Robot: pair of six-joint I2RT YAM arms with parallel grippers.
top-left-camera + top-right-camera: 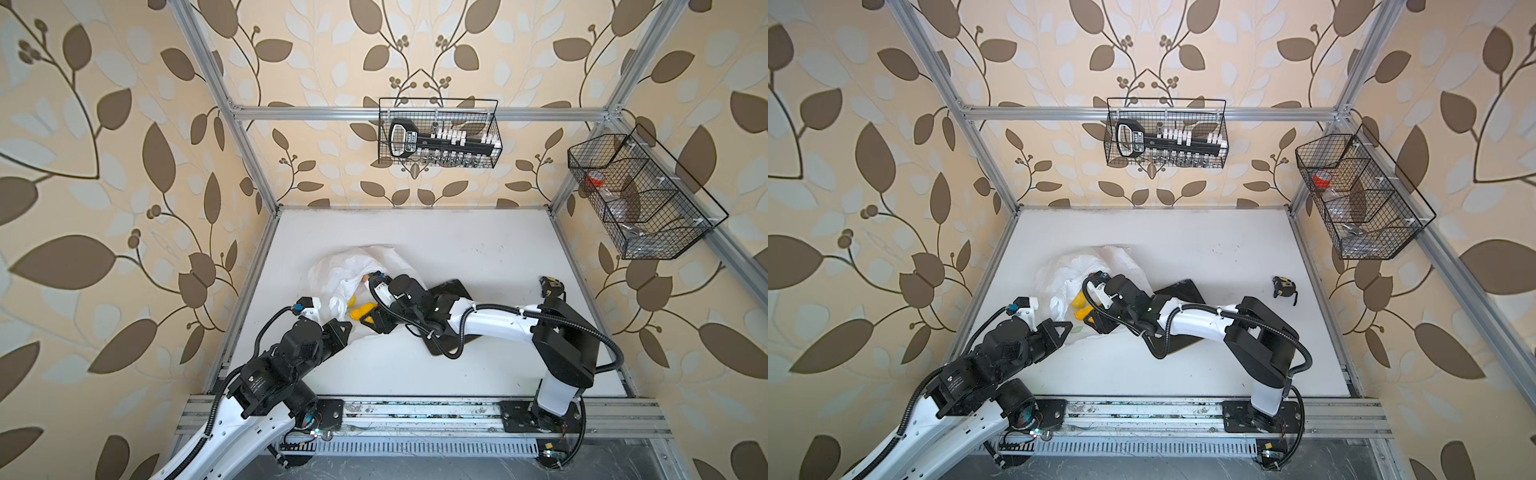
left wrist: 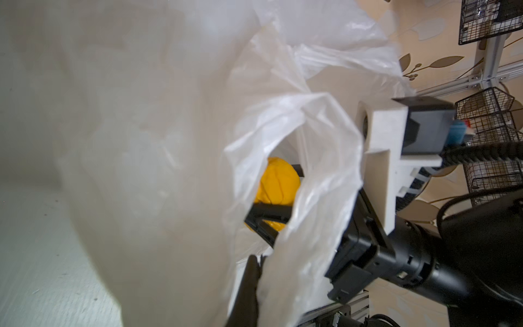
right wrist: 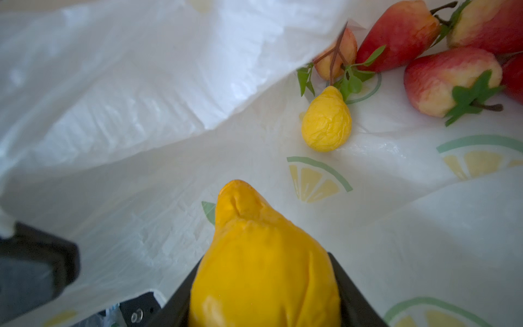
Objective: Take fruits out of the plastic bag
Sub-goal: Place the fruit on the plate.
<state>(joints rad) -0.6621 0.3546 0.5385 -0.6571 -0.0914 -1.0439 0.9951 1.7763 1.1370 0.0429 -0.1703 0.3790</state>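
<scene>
Lemon [image 3: 263,269] sits clamped between fingers [image 3: 351,291] of right gripper [image 3: 264,294], inside plastic bag [image 3: 127,99].

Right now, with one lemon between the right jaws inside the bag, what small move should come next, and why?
Probably draw the right arm back out of the plastic bag. The right jaws are shut on the lemon, the left jaws pinch the bag's edge open, and the black tray lies just beside it.
</scene>
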